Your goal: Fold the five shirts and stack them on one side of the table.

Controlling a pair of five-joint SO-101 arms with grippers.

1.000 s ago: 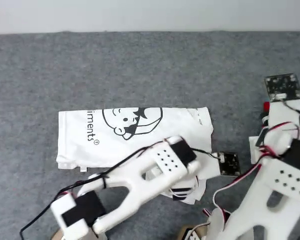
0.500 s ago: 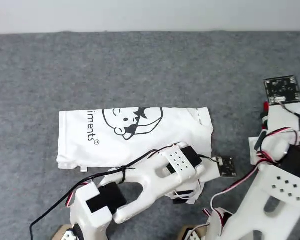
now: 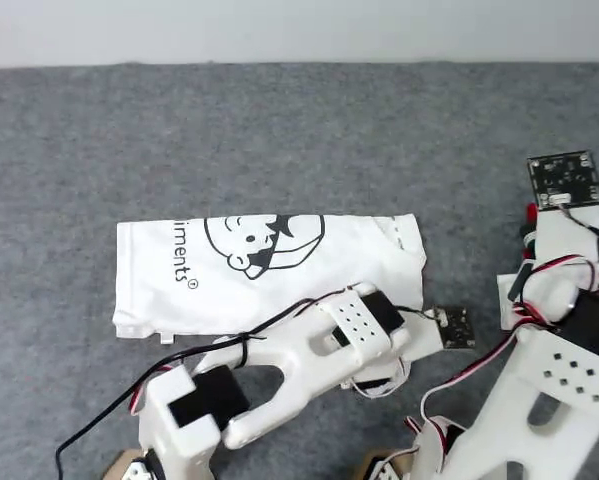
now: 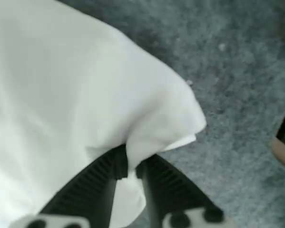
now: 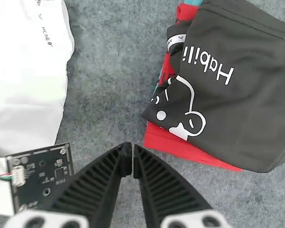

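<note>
The left gripper (image 4: 132, 160) has its black fingers (image 4: 104, 175) clamped on a bunched fold at the edge of the white shirt (image 3: 269, 270). The cloth rises in a soft hump out of the pinch, and one loose corner of it hangs over the grey desk (image 3: 279, 130). In the high view the left arm (image 3: 309, 350) reaches from the near edge across the shirt's near right corner and hides the pinch beneath it. The white shirt lies in the middle of the desk as a long folded rectangle, print up.

The right gripper (image 5: 132, 152) has its fingers (image 5: 109, 175) pressed together with nothing between them, over bare desk. Just beside it is a folded black shirt (image 5: 228, 90) lying on top of a red shirt (image 5: 180, 147), with a thin teal edge showing at the stack's far end. Bare desk separates this stack from the white shirt. A small circuit board (image 5: 37, 173) sits near the white shirt's edge. The right arm (image 3: 559, 370) stands at the desk's right edge.
</note>
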